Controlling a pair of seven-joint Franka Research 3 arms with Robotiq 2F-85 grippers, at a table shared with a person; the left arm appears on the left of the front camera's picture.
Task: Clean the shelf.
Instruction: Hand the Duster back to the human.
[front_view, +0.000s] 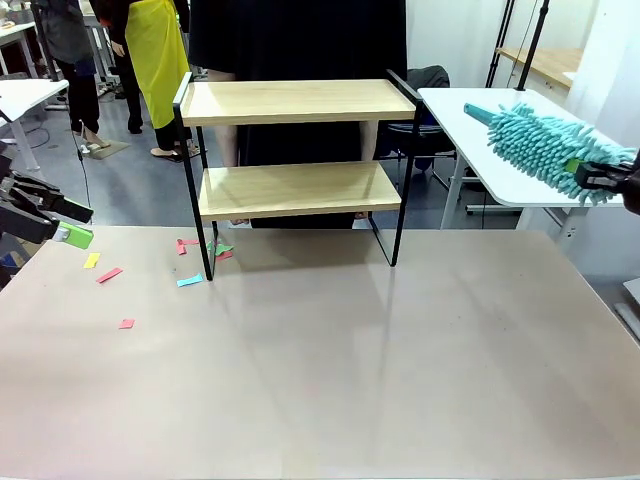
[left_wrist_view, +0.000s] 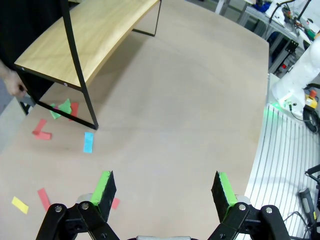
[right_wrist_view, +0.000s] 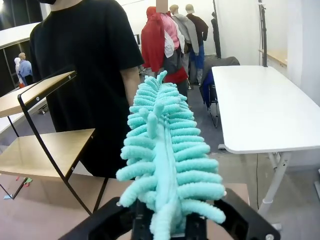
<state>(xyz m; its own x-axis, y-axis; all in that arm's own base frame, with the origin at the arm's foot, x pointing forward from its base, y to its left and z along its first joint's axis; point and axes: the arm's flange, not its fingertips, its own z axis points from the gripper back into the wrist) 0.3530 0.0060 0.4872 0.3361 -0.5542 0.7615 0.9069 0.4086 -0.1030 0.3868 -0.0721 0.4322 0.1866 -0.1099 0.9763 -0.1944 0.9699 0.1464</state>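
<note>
Front view: shelf (front_view: 295, 165) at table's far middle, boards bare, paper scraps (front_view: 110, 274) by its left foot. Right gripper (front_view: 600, 178) clamped on fluffy duster (front_view: 540, 145), soft, light. Left gripper (left_wrist_view: 162, 192) wide open, empty. Shelf looks light, tippy; grab frame rail, wipe gently.

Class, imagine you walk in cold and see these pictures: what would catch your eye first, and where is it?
First, the fluffy turquoise duster, held up at the right by the right gripper, shut on its fluffy head. Next, the shelf standing mid-table at the far edge, both wooden boards bare, with a person in black behind it. Then the coloured paper scraps strewn on the table by its left foot, near the open left gripper.
</note>
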